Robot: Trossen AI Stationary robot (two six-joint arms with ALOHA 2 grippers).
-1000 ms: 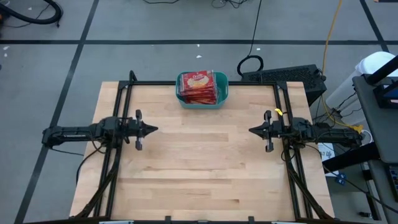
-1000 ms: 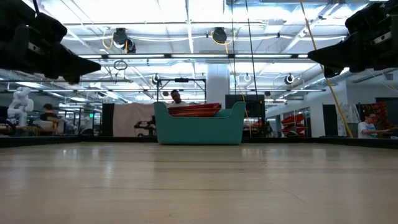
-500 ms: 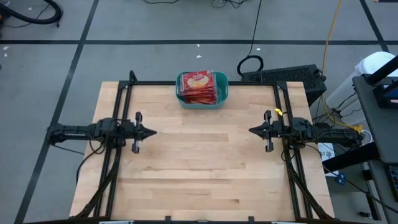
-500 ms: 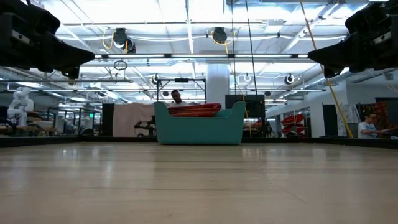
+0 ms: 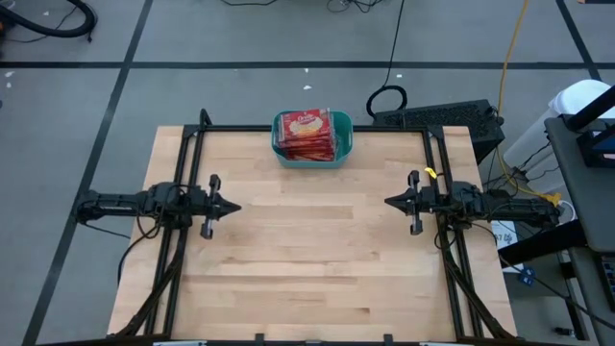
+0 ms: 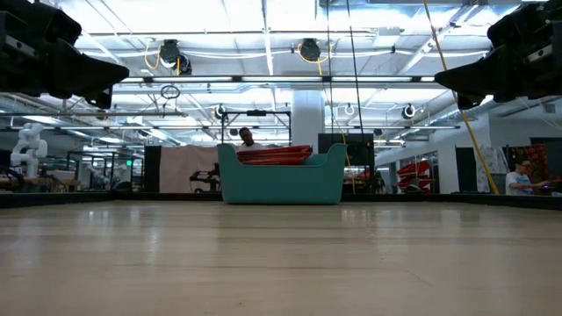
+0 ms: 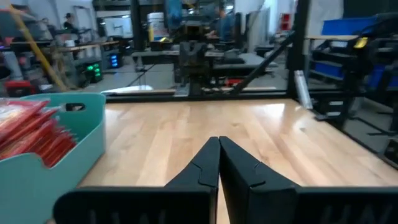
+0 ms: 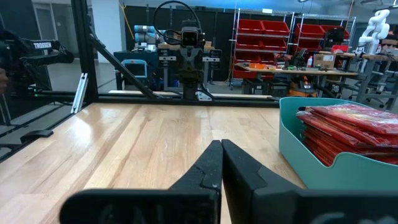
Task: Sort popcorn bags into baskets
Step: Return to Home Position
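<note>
Popcorn bags [image 5: 309, 135] lie stacked inside the teal basket [image 5: 313, 161]; no bag shows on the surface [image 5: 307, 259] near the basket. The left gripper [image 5: 233, 204] and the right gripper [image 5: 388, 202] hang well apart from the basket, one to each side of it. Both are clenched on nothing, which the wrist views make plain. The low view shows the stack riding above the basket's dipped rim. A knock to the basket would likely slide the top bag off; the high view hides that height.
</note>
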